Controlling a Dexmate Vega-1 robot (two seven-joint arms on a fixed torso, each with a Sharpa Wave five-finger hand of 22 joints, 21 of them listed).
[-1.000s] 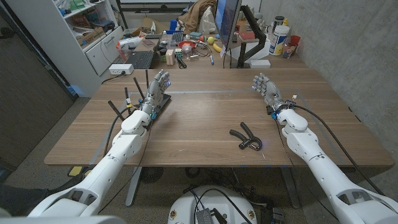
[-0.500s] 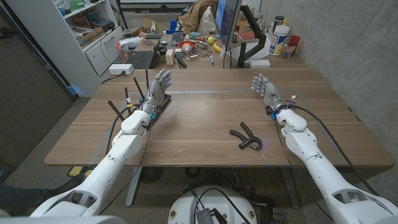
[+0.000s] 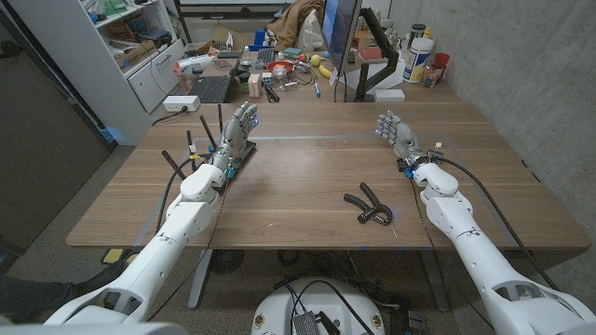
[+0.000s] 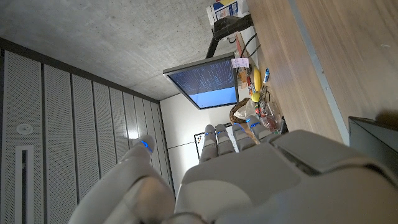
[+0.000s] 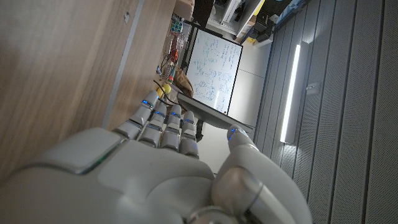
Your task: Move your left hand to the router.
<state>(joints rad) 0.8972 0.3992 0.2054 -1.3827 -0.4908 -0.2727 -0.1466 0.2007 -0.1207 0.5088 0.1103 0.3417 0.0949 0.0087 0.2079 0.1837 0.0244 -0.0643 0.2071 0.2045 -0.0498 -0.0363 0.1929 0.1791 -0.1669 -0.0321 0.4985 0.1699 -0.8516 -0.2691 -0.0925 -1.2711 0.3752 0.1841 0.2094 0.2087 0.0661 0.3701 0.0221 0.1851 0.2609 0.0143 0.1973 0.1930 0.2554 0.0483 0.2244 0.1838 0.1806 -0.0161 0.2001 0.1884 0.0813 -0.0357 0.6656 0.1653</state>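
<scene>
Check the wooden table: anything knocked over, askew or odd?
Nothing stands out. The black router with upright antennas sits under the left robot hand; the black hand-grip tool lies loose mid-table, away from the right robot hand.

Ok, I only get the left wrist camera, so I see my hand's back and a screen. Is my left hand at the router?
Observer: Yes. In the head view the left hand is over the black router, fingers apart, holding nothing.
Operator: Where's my other hand?
Observer: The right hand is over the table's right side, empty too.
Operator: Anything else on the table?
Observer: A black two-handled tool lies near the front edge, by the right arm.
</scene>
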